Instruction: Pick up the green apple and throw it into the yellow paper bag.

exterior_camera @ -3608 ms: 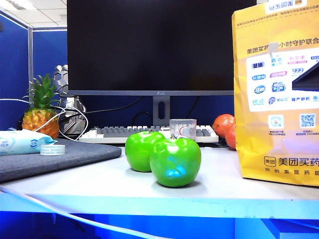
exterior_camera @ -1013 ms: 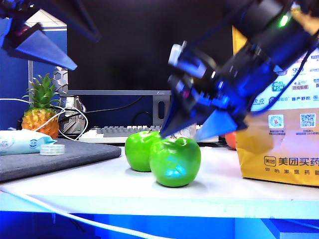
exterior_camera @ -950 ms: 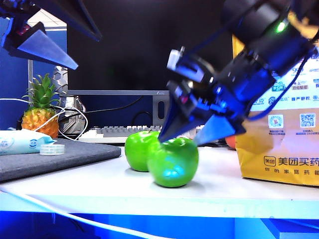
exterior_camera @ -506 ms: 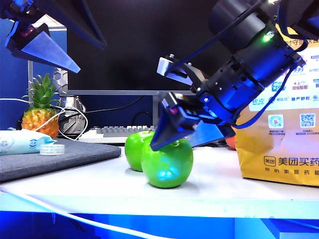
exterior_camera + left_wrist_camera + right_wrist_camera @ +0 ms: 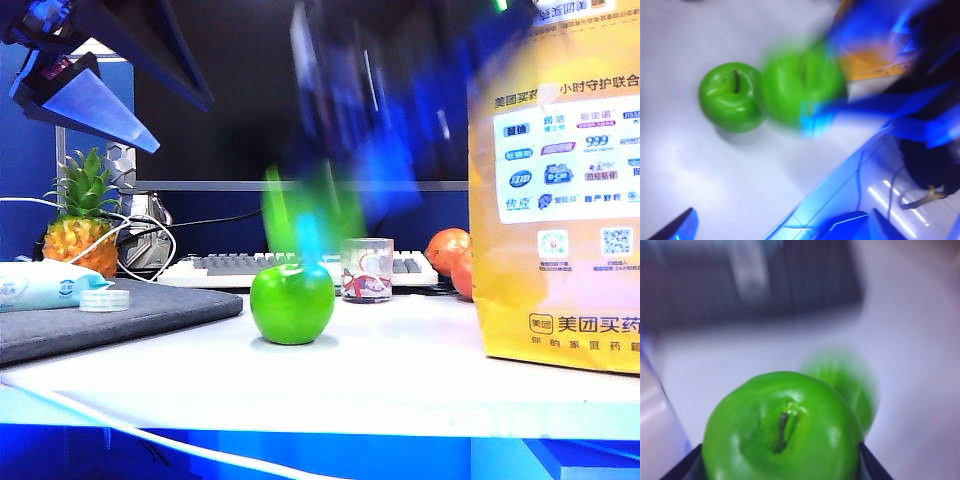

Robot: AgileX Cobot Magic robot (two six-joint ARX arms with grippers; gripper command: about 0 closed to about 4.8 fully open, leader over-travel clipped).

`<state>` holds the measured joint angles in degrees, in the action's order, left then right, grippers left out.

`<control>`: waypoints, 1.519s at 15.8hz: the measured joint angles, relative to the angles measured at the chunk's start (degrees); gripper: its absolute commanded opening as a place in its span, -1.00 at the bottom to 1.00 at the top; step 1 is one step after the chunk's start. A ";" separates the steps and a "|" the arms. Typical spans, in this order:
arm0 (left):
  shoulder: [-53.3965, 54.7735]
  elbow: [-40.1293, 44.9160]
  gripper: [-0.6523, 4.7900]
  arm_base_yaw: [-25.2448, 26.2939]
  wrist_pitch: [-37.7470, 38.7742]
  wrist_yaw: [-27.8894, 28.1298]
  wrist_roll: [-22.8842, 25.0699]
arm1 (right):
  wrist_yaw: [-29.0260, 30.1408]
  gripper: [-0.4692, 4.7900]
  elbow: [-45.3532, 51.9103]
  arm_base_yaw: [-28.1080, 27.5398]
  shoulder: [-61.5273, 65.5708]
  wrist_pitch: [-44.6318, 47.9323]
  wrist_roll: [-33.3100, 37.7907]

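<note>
green apple (image 5: 300, 215): a blurred green streak off the table, above the paler apple (image 5: 292, 302)
right gripper (image 5: 385, 175): a blurred blue mass just right of it
left gripper (image 5: 85, 85): high at far left
yellow paper bag (image 5: 560, 300): stood at right
glass (image 5: 366, 270): behind the paler apple

The exterior camera sits low at table-edge height, facing the monitor (image 5: 300, 90). The left wrist camera looks steeply down, far above the lime apple (image 5: 731, 96). The right wrist camera hangs close over the green apple (image 5: 782, 437). All share both apples.
</note>
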<state>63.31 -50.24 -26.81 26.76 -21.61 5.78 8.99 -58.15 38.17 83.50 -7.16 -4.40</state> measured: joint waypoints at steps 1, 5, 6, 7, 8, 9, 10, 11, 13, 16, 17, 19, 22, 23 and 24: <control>0.00 0.00 1.00 0.04 -0.02 0.66 0.09 | -0.74 0.17 -4.28 0.07 -1.95 -3.37 -0.59; 0.02 0.00 1.00 0.02 -0.22 1.31 0.85 | -8.41 0.17 -14.60 -0.26 -8.44 -19.54 -8.11; 0.02 0.00 1.00 0.04 -1.68 1.29 0.85 | -13.90 0.17 -18.45 -0.26 -11.91 -23.71 -11.65; 0.02 0.00 1.00 0.04 -3.48 1.05 0.87 | -17.35 0.17 -20.09 -0.46 -14.16 -25.35 -13.16; 0.02 0.00 1.00 0.04 -5.14 -0.42 0.90 | -18.67 0.17 -20.37 -1.05 -15.32 -26.36 -13.60; 0.04 0.00 1.00 0.04 -6.75 -3.21 0.92 | -19.15 0.17 -20.24 -2.27 -16.65 -28.13 -13.90; 0.09 0.00 1.00 0.04 -10.47 -11.93 2.78 | -19.69 0.17 -20.02 -3.61 -18.93 -30.03 -14.08; 0.09 0.00 1.00 0.02 -12.55 -17.14 4.48 | -20.17 0.17 -20.04 -4.28 -20.48 -30.47 -14.14; 0.09 0.00 1.00 0.02 -18.53 -28.96 8.41 | -22.56 0.17 -20.28 -6.10 -23.32 -31.85 -14.97; 0.09 0.00 1.00 0.00 -31.19 -35.43 8.61 | -24.39 0.18 -20.22 -7.78 -23.91 -35.89 -15.26; 0.09 0.00 1.00 0.00 -33.92 -35.17 8.09 | -25.03 0.18 -20.22 -7.89 -23.91 -36.33 -15.34; 0.09 -0.02 1.00 0.00 -39.65 -28.70 5.70 | -25.59 0.18 -20.22 -10.23 -23.93 -36.44 -16.13; 0.11 -0.02 1.00 0.04 -44.61 -21.40 2.10 | -25.83 0.18 -20.22 -12.50 -23.93 -36.50 -16.94; 0.11 -0.02 1.00 0.00 -45.81 -22.14 2.05 | -25.86 0.18 -20.22 -12.76 -23.93 -36.65 -17.00; 0.09 -0.02 1.00 -0.02 -46.99 -23.04 1.79 | -25.83 0.18 -20.22 -12.76 -23.91 -37.13 -17.09</control>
<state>63.40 -50.26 -26.83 -20.23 -44.64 7.57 -16.84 -78.37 25.41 59.59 -44.29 -21.50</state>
